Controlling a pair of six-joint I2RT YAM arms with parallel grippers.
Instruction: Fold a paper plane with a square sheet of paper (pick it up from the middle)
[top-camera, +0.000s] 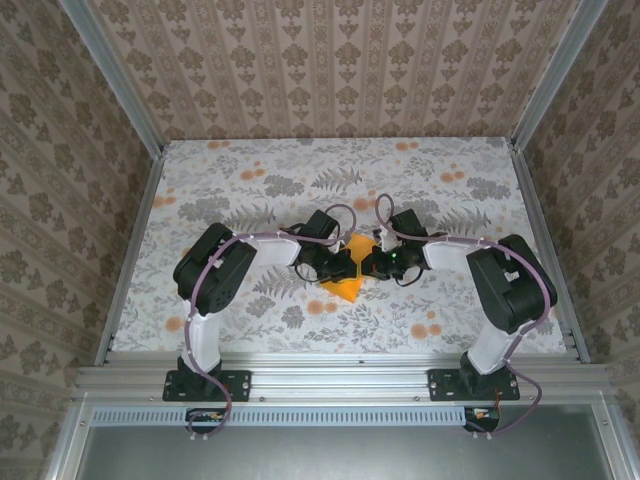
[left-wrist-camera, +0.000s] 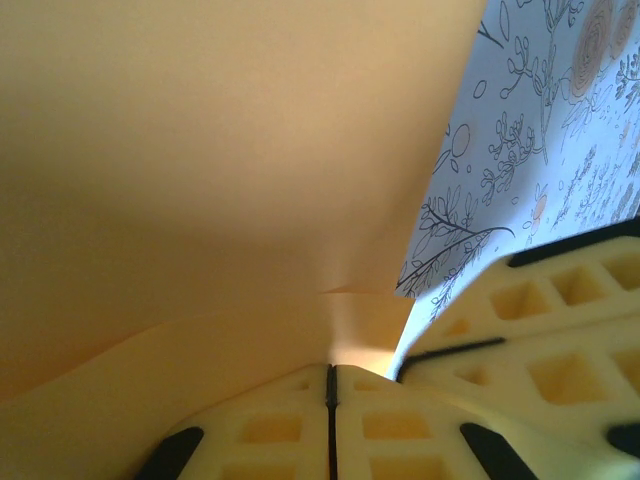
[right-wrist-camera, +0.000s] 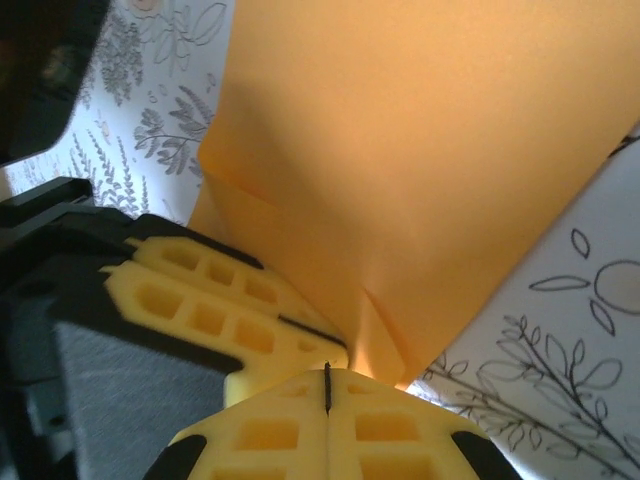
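The floral-print tabletop (top-camera: 250, 170) sits inside patterned walls, with the square sheet of paper (top-camera: 349, 286) at mid-table. Left of the sheet, the left gripper (top-camera: 340, 264) is clamped on its edge, jaws pressed together. Right of the sheet, the right gripper (top-camera: 373, 264) pinches it likewise, close beside the other. The fold probably goes best with both pinches firm and moving together, so the thin paper neither slips nor tears. The sheet is bright orange, bowed, and doubled over near the pinch.

Bright, even light; wrist cams blurry up close.
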